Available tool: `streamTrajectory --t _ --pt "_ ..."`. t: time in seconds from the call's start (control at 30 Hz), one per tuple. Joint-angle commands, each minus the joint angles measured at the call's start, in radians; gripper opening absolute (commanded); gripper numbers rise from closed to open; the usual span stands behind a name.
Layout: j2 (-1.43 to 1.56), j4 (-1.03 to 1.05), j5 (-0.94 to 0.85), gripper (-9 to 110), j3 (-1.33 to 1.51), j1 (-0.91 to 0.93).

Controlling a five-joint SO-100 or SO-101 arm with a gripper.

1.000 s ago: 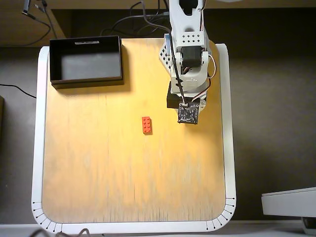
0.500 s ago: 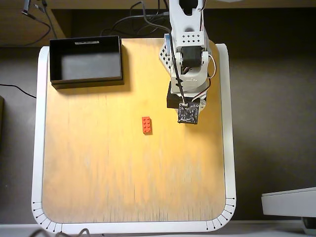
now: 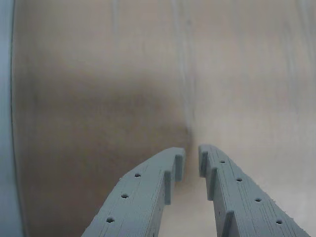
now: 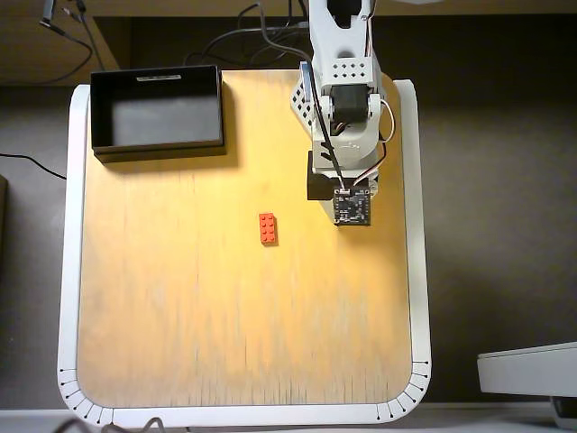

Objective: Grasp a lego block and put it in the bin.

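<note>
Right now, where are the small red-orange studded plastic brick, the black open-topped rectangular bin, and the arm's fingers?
Small red-orange studded plastic brick [image 4: 268, 228]: overhead view, middle of its top.
Black open-topped rectangular bin [image 4: 158, 145]: overhead view, near wall.
Grey fingers [image 3: 224, 190]: wrist view, right finger's surface, tips nearly together.

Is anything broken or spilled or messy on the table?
Nothing stands out. The lego block lies flat on the wooden table, whole and alone, away from the bin. The bin sits square in the table's far left corner in the overhead view, empty. The gripper is nearly closed and holds nothing.
</note>
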Motion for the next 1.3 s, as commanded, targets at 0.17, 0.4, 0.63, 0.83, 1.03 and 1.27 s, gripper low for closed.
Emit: streamTrajectory --t 0.17,0.4,0.63,0.83,1.03,1.27 --pt "-0.094 -0.107 0.181 0 -0.031 0.063" --pt "-0.382 -0.106 0.239 0 -0.333 0.11" --pt "-0.676 -0.066 0.413 0 -0.667 0.195" --pt "-0.9 0.058 0.561 2 -0.954 0.267" --pt "-0.999 0.08 0.71 4 -1.066 0.354" --pt "-1.017 0.08 0.815 11 -1.085 0.471"
